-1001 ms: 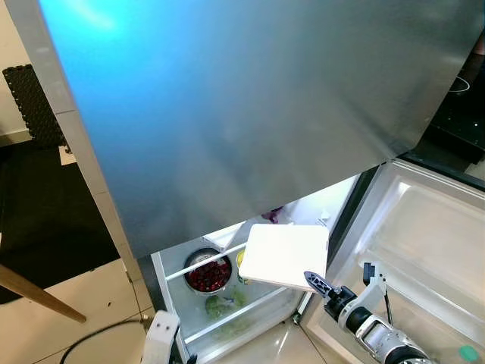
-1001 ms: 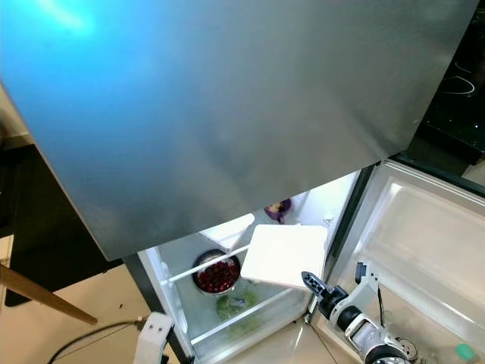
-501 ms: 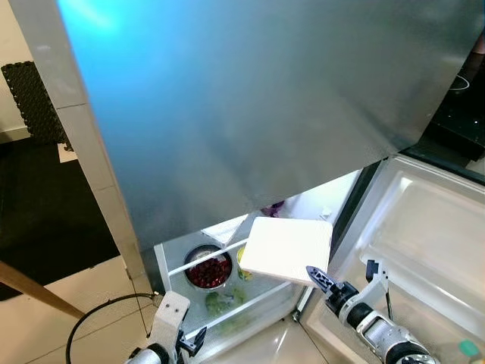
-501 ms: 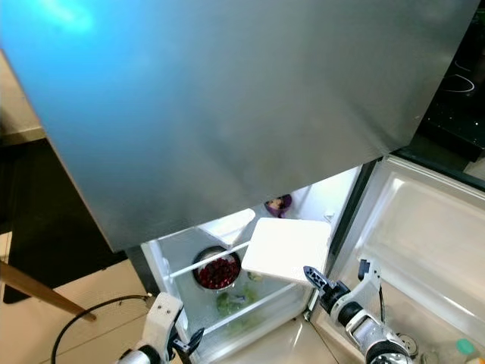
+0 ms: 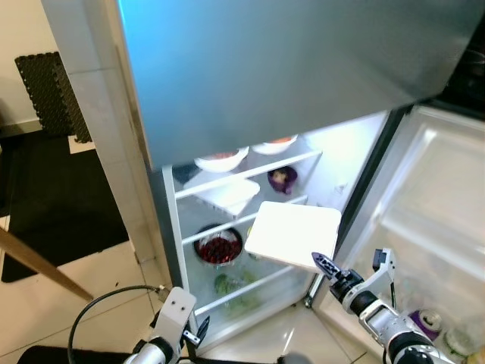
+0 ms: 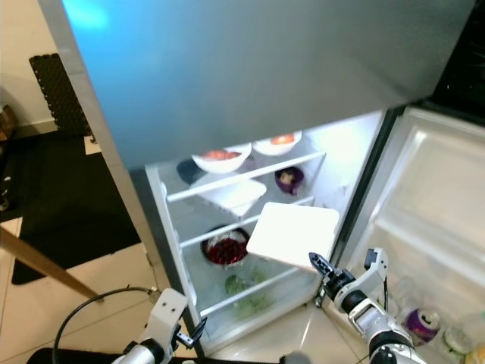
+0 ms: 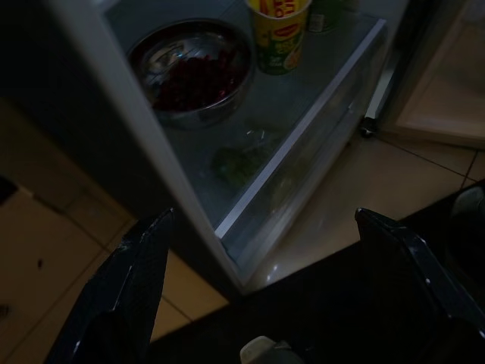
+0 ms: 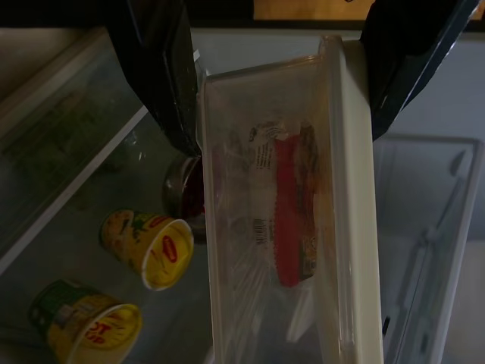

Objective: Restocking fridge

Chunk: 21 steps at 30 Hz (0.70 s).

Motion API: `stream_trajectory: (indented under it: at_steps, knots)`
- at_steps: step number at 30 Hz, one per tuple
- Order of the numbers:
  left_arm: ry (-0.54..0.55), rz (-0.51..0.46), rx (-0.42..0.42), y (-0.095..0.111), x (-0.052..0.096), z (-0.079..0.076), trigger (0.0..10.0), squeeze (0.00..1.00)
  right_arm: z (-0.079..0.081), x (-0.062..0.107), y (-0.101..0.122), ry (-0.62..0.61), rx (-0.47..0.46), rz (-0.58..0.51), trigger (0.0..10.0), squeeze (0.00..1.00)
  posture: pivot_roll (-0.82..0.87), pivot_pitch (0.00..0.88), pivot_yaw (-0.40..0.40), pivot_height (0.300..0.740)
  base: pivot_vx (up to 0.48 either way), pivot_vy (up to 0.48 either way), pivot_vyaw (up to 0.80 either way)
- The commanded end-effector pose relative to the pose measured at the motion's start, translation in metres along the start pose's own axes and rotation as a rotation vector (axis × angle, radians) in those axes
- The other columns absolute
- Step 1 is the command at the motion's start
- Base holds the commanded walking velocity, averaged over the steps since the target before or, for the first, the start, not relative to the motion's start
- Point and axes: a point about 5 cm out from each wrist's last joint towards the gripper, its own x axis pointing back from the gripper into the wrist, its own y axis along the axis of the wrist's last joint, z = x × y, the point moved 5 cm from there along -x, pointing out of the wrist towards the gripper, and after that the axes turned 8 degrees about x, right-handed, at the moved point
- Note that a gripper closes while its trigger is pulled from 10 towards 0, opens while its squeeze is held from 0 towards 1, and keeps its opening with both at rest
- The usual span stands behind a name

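We are holding a flat white lidded container point(image 5: 294, 235) at lower centre, our right gripper point(image 5: 324, 265) clamping its near edge, just before the open fridge point(image 5: 311, 163). The wrist view shows clear plastic walls and a red-labelled packet inside. We judge this the loading step; next we must level it and slide it onto a wire-edged glass shelf point(image 5: 227, 222), clearing the shiny steel bowl of red berries point(image 5: 218, 247). Our left gripper point(image 7: 258, 296) is hanging low with its fingers spread wide, holding nothing.
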Motion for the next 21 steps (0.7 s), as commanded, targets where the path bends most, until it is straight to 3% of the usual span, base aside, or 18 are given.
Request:
stream_trajectory:
  at_steps: [1, 12, 21]
  knots:
    - [-0.015, -0.070, -0.054, 0.018, -0.007, -0.002, 10.0, 0.00, 0.007, -0.004, 0.022, 0.028, -0.015, -0.074, 10.0, 0.00, -0.09, 0.000, -0.026, 0.602, 0.000, 0.000, 0.00]
    - [0.032, -0.237, -0.093, 0.057, -0.015, 0.000, 10.0, 0.00, 0.018, -0.010, 0.031, 0.076, -0.002, -0.073, 10.0, 0.00, -0.09, 0.000, -0.030, 0.582, 0.000, 0.000, 0.00]
    - [0.051, -0.299, -0.081, 0.069, -0.016, 0.001, 10.0, 0.00, 0.027, -0.015, 0.037, 0.115, -0.010, -0.076, 10.0, 0.00, -0.09, 0.000, -0.032, 0.547, 0.000, 0.000, 0.00]
